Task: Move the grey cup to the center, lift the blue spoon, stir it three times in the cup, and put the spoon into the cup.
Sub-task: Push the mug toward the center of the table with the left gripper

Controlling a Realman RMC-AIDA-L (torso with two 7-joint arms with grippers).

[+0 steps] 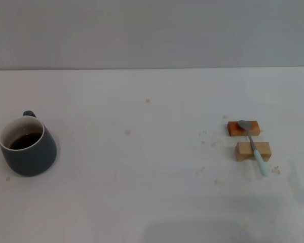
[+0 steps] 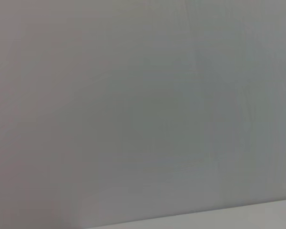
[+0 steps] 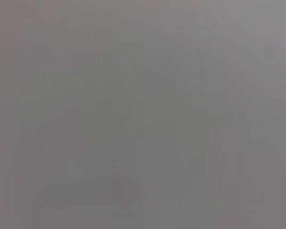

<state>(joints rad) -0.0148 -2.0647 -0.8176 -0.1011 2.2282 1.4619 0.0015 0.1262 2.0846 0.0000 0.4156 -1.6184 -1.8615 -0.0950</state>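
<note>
Resting across two blocks (image 1: 247, 139), the blue spoon (image 1: 253, 146) is kept graspable, right of the grey cup (image 1: 28, 146); neither gripper's fingers are seen.

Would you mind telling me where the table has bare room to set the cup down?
The widest free patch is the table middle, between the grey cup on the left and the blocks on the right. It is crowded only around the orange block and pale block, which the blue spoon lies across.
</note>
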